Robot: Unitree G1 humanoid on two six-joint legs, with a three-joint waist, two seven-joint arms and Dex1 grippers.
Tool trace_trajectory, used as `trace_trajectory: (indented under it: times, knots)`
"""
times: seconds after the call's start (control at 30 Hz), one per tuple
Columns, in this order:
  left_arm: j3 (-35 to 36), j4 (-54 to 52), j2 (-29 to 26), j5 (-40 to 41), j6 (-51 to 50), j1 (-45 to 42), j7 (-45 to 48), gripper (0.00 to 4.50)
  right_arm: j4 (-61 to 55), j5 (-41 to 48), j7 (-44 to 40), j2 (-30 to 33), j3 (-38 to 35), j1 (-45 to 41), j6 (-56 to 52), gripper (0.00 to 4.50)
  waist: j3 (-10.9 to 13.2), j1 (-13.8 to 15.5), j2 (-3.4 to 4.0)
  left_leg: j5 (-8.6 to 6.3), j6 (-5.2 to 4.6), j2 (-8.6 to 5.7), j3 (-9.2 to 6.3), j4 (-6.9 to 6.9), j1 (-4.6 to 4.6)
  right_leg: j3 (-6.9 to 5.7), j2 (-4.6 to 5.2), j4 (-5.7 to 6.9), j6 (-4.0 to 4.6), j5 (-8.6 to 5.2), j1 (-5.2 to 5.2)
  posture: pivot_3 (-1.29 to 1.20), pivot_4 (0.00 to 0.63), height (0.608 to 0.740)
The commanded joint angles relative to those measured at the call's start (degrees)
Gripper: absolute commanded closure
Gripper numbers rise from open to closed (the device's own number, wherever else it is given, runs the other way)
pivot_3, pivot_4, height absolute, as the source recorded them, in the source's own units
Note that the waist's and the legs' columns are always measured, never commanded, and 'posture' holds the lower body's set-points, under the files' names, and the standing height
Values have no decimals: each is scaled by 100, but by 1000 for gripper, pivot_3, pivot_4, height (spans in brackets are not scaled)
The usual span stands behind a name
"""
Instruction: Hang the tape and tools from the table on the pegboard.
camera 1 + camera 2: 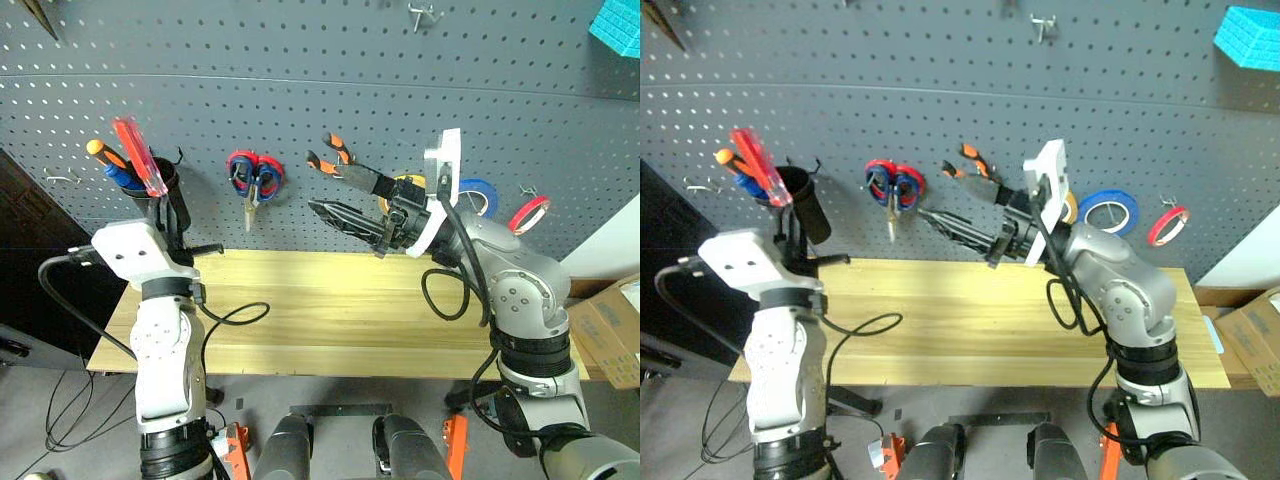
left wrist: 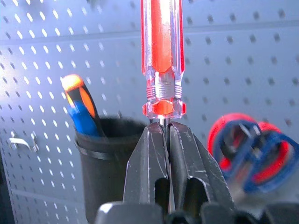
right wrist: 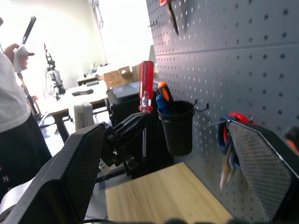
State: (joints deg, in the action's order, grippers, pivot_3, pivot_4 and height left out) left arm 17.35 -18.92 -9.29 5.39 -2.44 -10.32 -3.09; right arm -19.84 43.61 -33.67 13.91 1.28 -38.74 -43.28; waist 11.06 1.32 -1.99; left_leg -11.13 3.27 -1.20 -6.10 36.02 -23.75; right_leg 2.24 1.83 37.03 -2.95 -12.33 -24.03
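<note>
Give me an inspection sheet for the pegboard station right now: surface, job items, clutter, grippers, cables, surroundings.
Surface: table of light wood, nothing on it but a cable.
Job's things: screwdriver held handle up beside the black cup; blue-handled scissors, pliers and red tape hang on the pegboard.
Clutter: orange-and-blue-handled tool in the cup; blue roll and yellow roll on the board.
Grippers: left gripper shut on the screwdriver's shaft; right gripper open, holds nothing.
Cables: black cable from the left arm lies on the table.
Surroundings: cardboard boxes at right; a person in the right wrist view.
</note>
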Motion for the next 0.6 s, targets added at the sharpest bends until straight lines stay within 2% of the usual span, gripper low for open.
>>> trace_trajectory:
  times: [0.03, 0.6]
  knots:
    - [144, 122, -242, 69, 119, -426, 40, 4474, -110, 129, 75, -59, -125, -215, 65, 0, -8, 1, 0, 1, 0, 0, 0, 0, 1, 1, 0, 1, 0, 0, 0, 110, 92, 740]
    - [200, 1620, -1182, -27, 355, -1912, 240, 4474, 131, -202, 34, -66, -18, -215, 360, 0, -80, -8, -1, 8, -3, 8, 2, 1, 5, 10, -17, 2, 11, 20, -1, 93, 103, 740]
